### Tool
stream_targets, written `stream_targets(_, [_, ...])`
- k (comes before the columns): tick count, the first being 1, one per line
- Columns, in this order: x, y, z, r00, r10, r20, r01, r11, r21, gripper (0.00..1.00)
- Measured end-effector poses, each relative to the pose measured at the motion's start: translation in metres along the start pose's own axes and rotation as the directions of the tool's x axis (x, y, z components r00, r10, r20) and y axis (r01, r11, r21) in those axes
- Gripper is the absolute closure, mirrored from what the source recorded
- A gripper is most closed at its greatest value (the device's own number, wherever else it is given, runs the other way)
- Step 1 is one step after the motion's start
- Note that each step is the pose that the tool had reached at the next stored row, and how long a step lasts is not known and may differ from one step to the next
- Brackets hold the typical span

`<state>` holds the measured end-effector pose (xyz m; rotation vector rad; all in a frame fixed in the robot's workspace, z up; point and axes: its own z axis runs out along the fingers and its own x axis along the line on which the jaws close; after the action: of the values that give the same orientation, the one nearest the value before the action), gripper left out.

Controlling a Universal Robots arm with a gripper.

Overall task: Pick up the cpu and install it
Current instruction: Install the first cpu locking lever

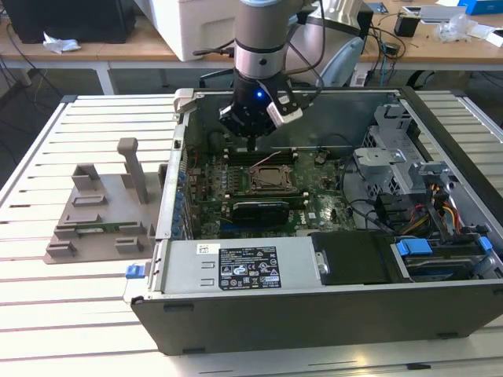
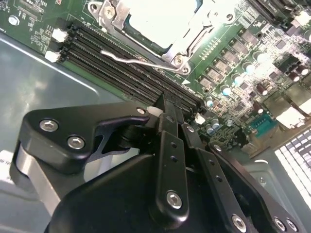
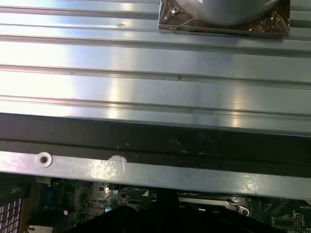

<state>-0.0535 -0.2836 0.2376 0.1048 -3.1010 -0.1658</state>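
A Universal Robots arm hangs over an open computer case (image 1: 314, 306) lying on its side on a slatted metal bench (image 1: 47, 314). In the exterior view, the black end effector (image 1: 251, 144) points straight down inside the case, its tip just above the memory slots (image 1: 259, 155) at the far edge of the green motherboard (image 1: 306, 212). The fingers (image 2: 167, 114) are drawn together in the second wrist view, with nothing seen between them.

The cpu (image 2: 158, 17) sits in its socket on the motherboard, its pale metal top framed by the silvery retention bracket (image 2: 192, 36); a thin wire lever (image 2: 138, 60) stands raised from the socket's corner, slanting out over the memory slots. In the exterior view the socket (image 1: 273, 177) lies just in front of the end effector, toward the camera, and a black expansion card (image 1: 263, 209) lies nearer the camera still.

On the exterior view's left, a grey plastic holder block (image 1: 98, 208) with an upright post rests on the bench, well apart from the arm. Drive bays and bundled cables (image 1: 428, 212) fill the case on the exterior view's right. The first wrist view looks across the bench slats (image 3: 146, 63) and the case's metal rim (image 3: 146, 174).
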Motion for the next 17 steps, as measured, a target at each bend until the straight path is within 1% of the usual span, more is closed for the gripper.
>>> stream_targets(4, [0.0001, -0.0026, 0.0028, 1.0, 0.0, -0.0001, 0.0, 1.0, 0.0, 0.89])
stream_targets(7, [-0.0011, -0.0055, 0.0074, 1.0, 0.0, -0.0005, 0.0, 1.0, 0.0, 0.89])
stream_targets(10, [-0.0023, -0.0078, 0.0101, 1.0, 0.0, -0.0005, 0.0, 1.0, -0.0002, 0.89])
stream_targets(12, [-0.0037, -0.0082, 0.0112, 1.0, 0.0, -0.0009, 0.0, 1.0, 0.0, 0.89])
stream_targets(17, [-0.01, -0.0091, 0.0152, 1.0, 0.0, -0.0019, 0.0, 1.0, -0.0001, 0.89])
